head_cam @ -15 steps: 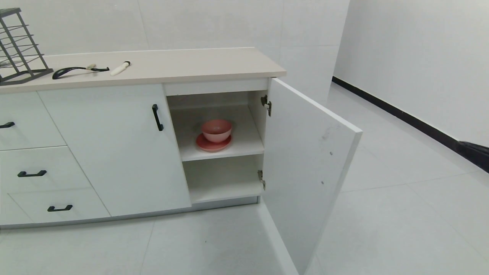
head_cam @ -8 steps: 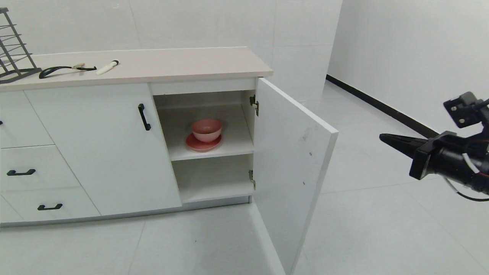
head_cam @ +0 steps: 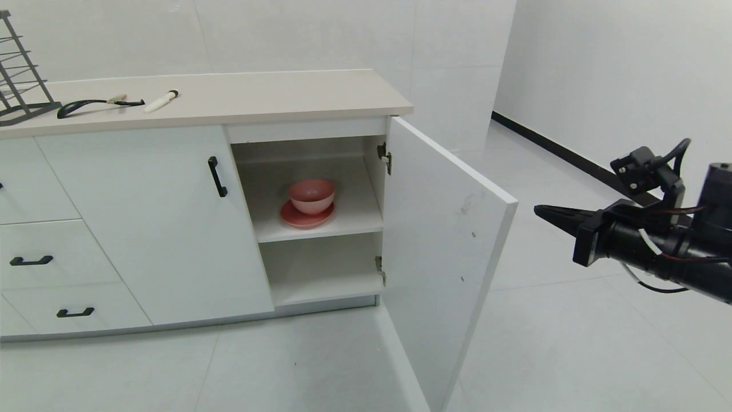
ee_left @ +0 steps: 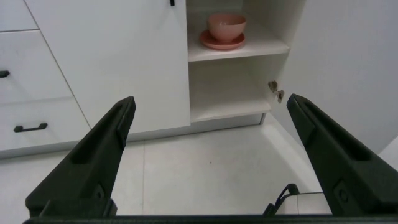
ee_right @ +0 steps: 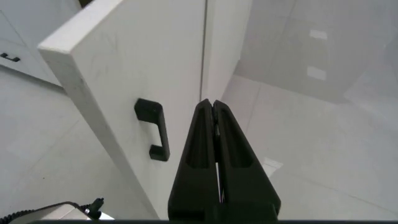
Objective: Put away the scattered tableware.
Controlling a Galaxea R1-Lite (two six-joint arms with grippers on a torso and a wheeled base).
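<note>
So, round pink bowl (head_cam: 311,194) on plate (head_cam: 297,219); L gripper (ee_left: 209,102) spread, R gripper (ee_right: 212,104) pressed together.

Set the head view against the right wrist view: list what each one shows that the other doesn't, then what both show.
Head view's own: the pink bowl on the pink plate on the upper shelf, and a black ladle on the countertop. Right wrist view's own: the black handle on the door's outer face. Both: the open cabinet door and the right gripper, fingers shut, apart from the door on its outer side.
</note>
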